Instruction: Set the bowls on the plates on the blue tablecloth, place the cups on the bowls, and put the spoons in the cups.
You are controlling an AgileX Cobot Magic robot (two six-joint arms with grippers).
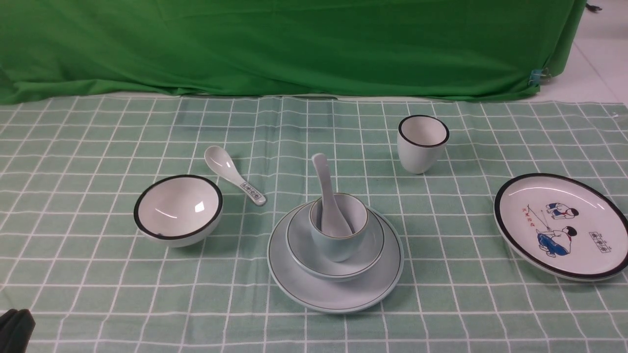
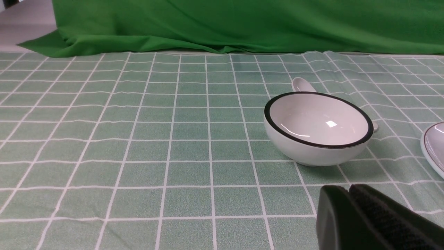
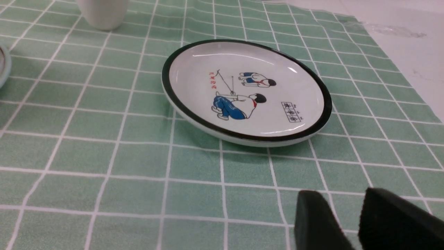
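On the blue tablecloth (image 1: 98,274), the pale-blue plate (image 1: 314,289) holds the pale-blue bowl (image 1: 300,241). In that bowl stands the pale-blue cup (image 1: 338,247) with the plain spoon (image 1: 325,193) upright in it. The white black-rimmed bowl (image 1: 177,208) sits at the left, with the marked spoon (image 1: 234,174) lying just behind it. The white cup (image 1: 423,143) stands at the back right and the cartoon plate (image 1: 530,196) at the far right. My left gripper (image 2: 348,189) is shut and empty, near the white bowl (image 2: 317,126). My right gripper (image 3: 341,192) is open and empty, near the cartoon plate (image 3: 242,62).
The green backdrop cloth (image 1: 294,44) hangs along the far edge of the table. White bare table (image 3: 399,41) shows beyond the cloth's right edge. The left arm's tip (image 1: 14,328) shows at the front-left corner in the front view.
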